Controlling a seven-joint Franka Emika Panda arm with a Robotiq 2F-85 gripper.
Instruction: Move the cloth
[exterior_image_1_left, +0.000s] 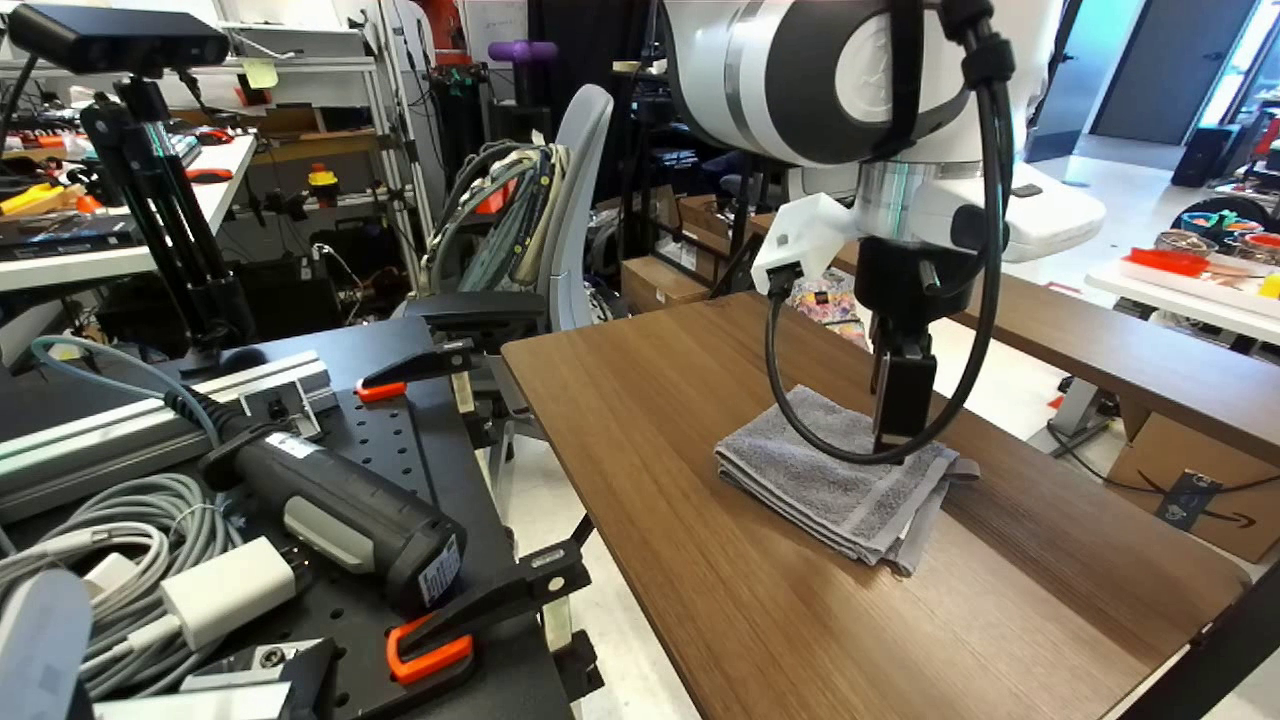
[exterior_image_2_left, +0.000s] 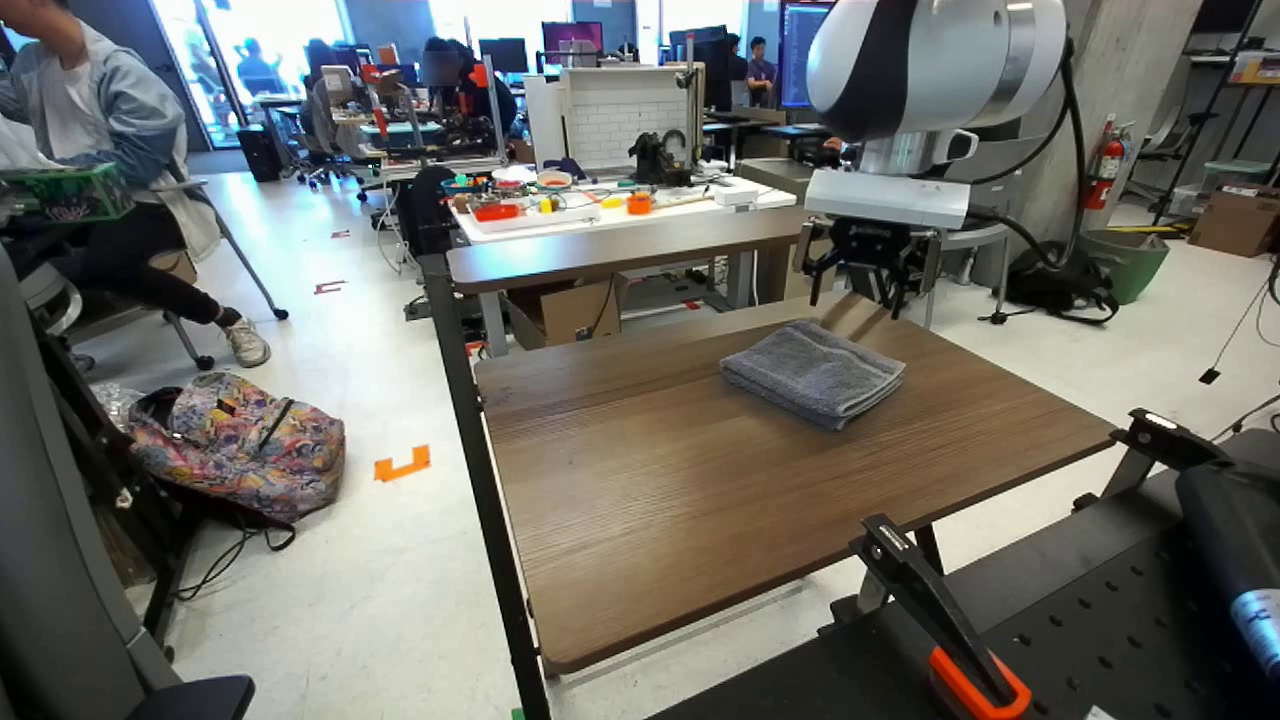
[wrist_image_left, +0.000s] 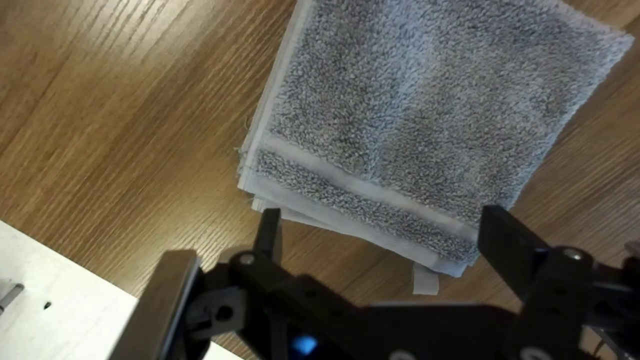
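Observation:
The grey folded cloth lies flat on a brown wooden table, in both exterior views (exterior_image_1_left: 790, 485) (exterior_image_2_left: 812, 372) and in the wrist view (wrist_image_left: 425, 100). Its layered edges and a small white tag (wrist_image_left: 425, 280) face my gripper in the wrist view. My gripper (wrist_image_left: 382, 217) is open and empty, its fingertips spread wide near the cloth's banded edge; the right finger overlaps a corner in that picture. In an exterior view the gripper (exterior_image_2_left: 855, 298) hangs above the table at the cloth's edge, apart from it. It also shows in an exterior view (exterior_image_1_left: 890, 440), partly behind a looping cable.
The wooden table (exterior_image_2_left: 640, 500) has a near black workbench (exterior_image_1_left: 390, 450) beside it with orange-tipped clamps (exterior_image_1_left: 430, 650), a black handheld tool (exterior_image_1_left: 340, 510) and coiled cables. A grey chair (exterior_image_1_left: 575, 200) stands close by. Another wooden table (exterior_image_2_left: 640, 245) stands behind. A black cable (exterior_image_1_left: 775, 370) loops from the wrist.

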